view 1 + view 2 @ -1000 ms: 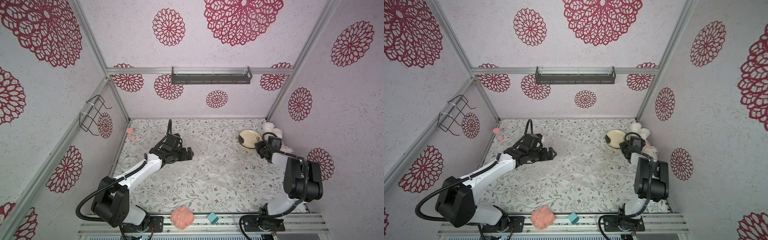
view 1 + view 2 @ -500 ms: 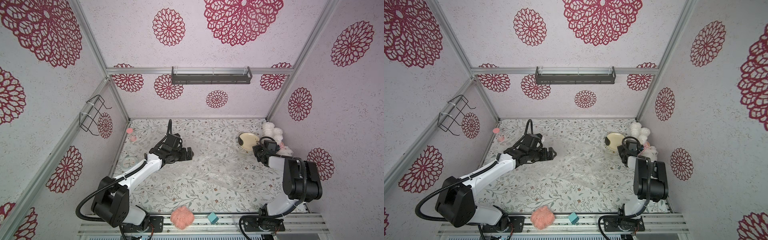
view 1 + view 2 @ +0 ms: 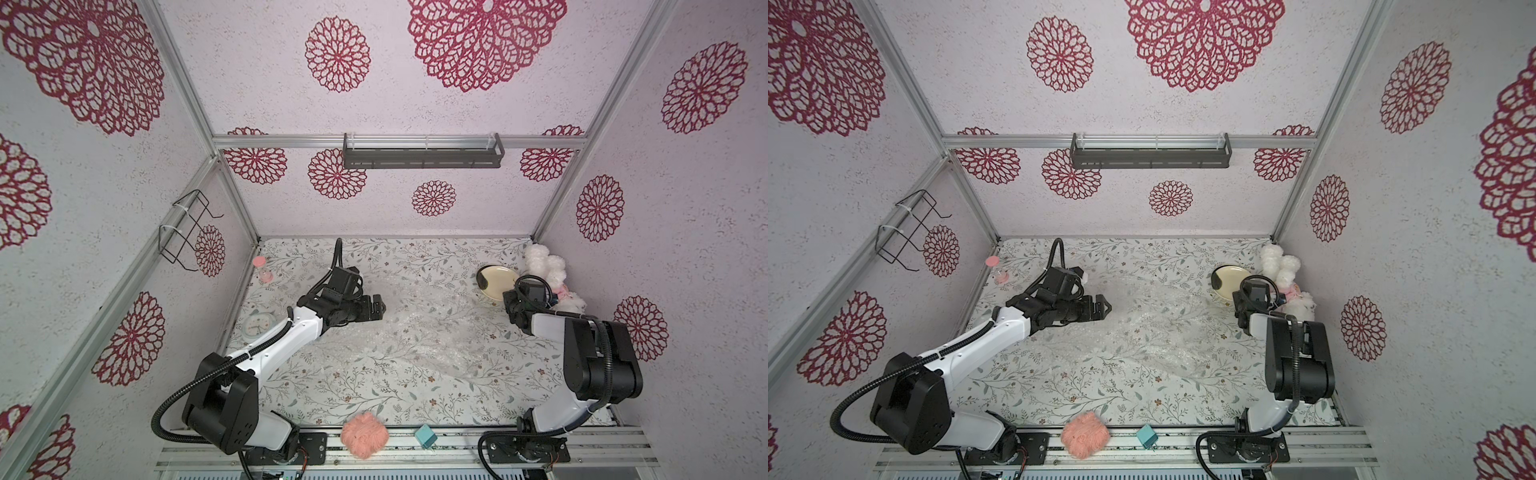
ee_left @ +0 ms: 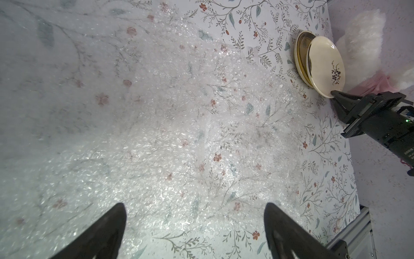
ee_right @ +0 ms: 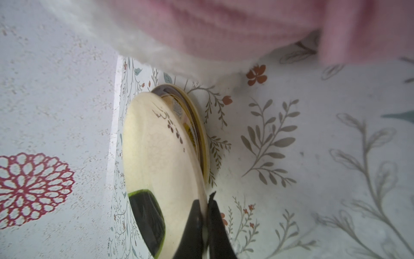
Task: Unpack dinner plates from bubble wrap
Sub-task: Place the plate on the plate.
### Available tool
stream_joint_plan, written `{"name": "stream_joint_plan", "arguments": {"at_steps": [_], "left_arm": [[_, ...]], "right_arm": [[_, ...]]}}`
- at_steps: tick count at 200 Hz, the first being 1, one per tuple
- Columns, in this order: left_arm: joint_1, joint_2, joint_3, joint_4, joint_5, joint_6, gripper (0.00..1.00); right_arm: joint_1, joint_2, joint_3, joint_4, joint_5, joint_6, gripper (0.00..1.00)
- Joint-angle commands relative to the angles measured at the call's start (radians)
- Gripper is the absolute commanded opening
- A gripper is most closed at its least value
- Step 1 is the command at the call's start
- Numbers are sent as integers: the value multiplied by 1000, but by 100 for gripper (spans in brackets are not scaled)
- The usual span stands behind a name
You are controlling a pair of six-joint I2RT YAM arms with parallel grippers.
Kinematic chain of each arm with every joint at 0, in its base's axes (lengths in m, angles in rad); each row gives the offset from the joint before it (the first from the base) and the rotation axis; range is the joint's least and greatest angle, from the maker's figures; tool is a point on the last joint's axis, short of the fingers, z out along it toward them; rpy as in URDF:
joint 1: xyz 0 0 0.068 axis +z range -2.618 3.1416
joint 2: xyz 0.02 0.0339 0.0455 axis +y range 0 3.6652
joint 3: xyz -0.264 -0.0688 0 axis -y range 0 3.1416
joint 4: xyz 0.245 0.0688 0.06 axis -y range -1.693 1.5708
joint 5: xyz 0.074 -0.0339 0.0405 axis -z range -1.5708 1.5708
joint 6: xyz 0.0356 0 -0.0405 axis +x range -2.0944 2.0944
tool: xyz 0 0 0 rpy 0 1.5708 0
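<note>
Top views, both: floral-print table [image 3: 374, 399] fills the floor of the cell. Bubble wrap [image 3: 419, 332] lies spread and crumpled across its middle, clear enough that the print shows through; no plate is visible in it.

Left gripper [image 3: 380, 309] hangs over the wrap's left side, jaws spread wide and empty – the left wrist view shows both fingers apart above the film [image 4: 179, 134].

White plush toy [image 3: 544, 270] with a pink garment sits in the far right corner.

Right gripper [image 5: 205, 201] is clenched on the near rim of a cream plate [image 5: 156, 157] just beside the toy. The plate is tilted and bare of wrap, with a small dark motif on its face. It overlaps a second plate [image 5: 201, 143] with a yellowish rim, lying on the table beneath. Contact between the two – cannot tell.

Pink yarn ball [image 3: 365, 434] rests on the front rail, a teal cube [image 3: 424, 436] near it. Round clock [image 3: 257, 326] lies at the left edge, pink hourglass [image 3: 262, 268] behind it.
</note>
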Motion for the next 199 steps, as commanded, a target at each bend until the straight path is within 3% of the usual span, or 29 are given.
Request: {"name": "stream_joint_plan", "arguments": {"at_steps": [1, 96, 199], "left_arm": [[11, -17, -15, -1, 8, 9, 97], [19, -21, -16, 0, 14, 8, 97], [20, -44, -17, -11, 13, -4, 97]], "right_arm": [[3, -31, 36, 19, 51, 34, 8], [28, -26, 43, 19, 61, 39, 19], [76, -119, -53, 55, 98, 28, 21]]}}
